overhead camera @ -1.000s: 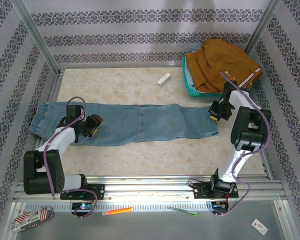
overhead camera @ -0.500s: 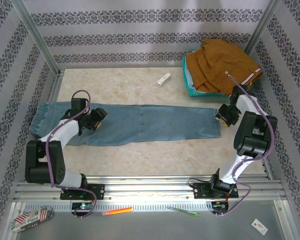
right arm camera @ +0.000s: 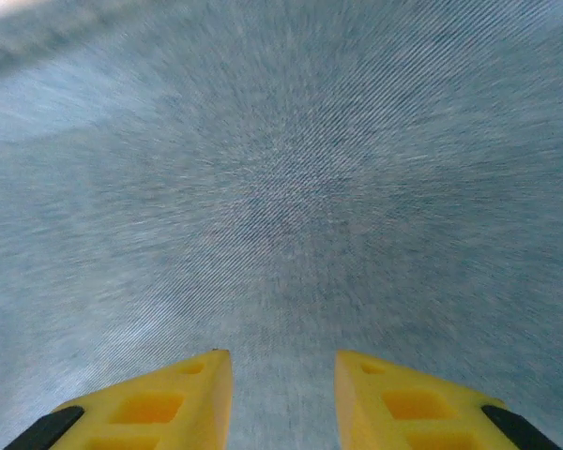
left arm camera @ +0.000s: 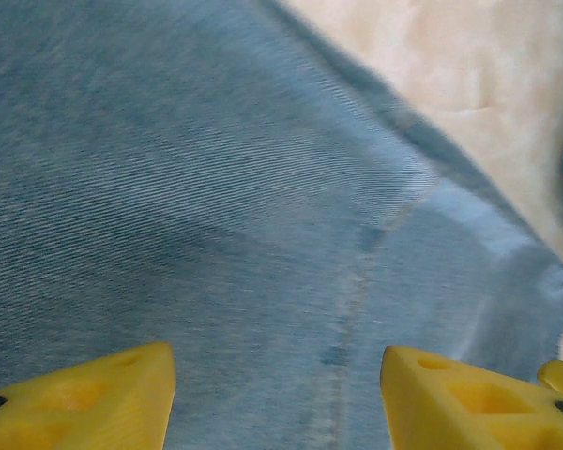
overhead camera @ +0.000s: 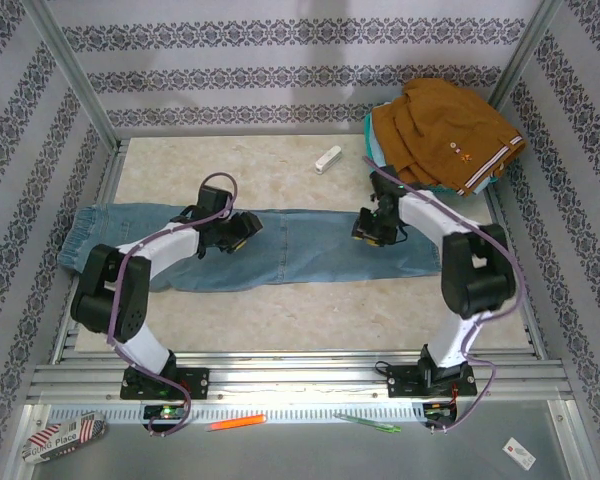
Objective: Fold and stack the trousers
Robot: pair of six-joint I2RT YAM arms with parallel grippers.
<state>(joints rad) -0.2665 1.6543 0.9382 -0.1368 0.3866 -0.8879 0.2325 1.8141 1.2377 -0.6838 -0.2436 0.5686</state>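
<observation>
**Item under inspection:** the trousers (overhead camera: 300, 248) are lying flat and full-length across the middle of the bench (overhead camera: 280, 310), with the waistband toward the left edge and the hems toward the right edge. They are already folded in half lengthwise, one leg over the other.

**Change noted:** over the last second both arms have been travelling inward along the garment. The left pincer (overhead camera: 242, 230), previously close to the waistband end, is now hanging over the thigh section. The right pincer (overhead camera: 368, 228), previously at the hem, is now sitting over the lower leg — well clear of that hem.

**Pincer condition:** in the left wrist view the left pincer (left arm camera: 274, 375) is standing wide apart over bare denim and a seam (left arm camera: 357, 281), holding nothing. In the right wrist view the right pincer (right arm camera: 283, 375) is showing a narrower gap with denim below it — parted and empty.

**Bystanders:** a green basket (overhead camera: 380, 182) carrying a brown garment (overhead camera: 440, 125) is occupying the far right corner. A small white object (overhead camera: 328, 158) is lying near the far edge.

**Assessment:** the hem appears to have been let go after straightening. The cloth is laid out, and the arms are likely repositioning for the next fold. Further folding and stacking are both outstanding.
</observation>
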